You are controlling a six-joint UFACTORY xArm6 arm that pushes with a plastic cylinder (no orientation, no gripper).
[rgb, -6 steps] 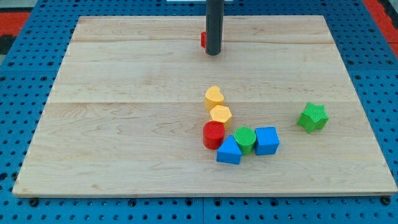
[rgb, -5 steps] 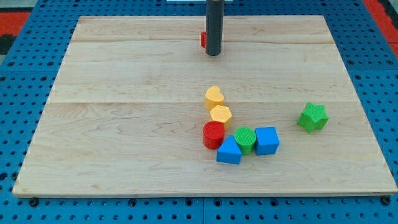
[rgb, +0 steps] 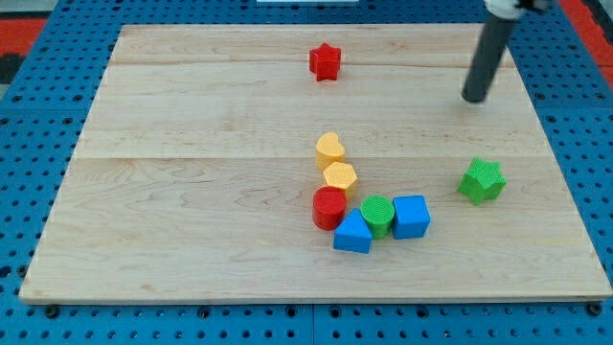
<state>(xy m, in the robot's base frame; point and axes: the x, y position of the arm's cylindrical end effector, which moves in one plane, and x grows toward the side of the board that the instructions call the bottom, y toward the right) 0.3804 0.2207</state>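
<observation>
The robot's dark rod comes down from the view's top right, and my tip (rgb: 474, 98) rests on the pale wooden worktop (rgb: 192, 192) touching no block (the arm carries no gripper, so there is no spread or pinch to tell of). Nearest to it is the green star-shaped block (rgb: 482, 180), which lies apart from the tip at about 6 o'clock and stands alone near the board's right side. The red star-shaped block (rgb: 326, 61) sits well apart at roughly 9 o'clock from the tip, near the board's top edge. Toward 7 o'clock from the tip, around the board's middle, lies a tight cluster: a yellow heart-shaped block (rgb: 329, 150) with a yellow hexagonal block (rgb: 340, 177) touching it just below, then a red cylinder (rgb: 329, 207) beneath those. Beside the red cylinder sits a blue block with a peaked top (rgb: 352, 233), a green cylinder (rgb: 377, 215) and a blue cube (rgb: 411, 216), the three pressed together in a short row.
</observation>
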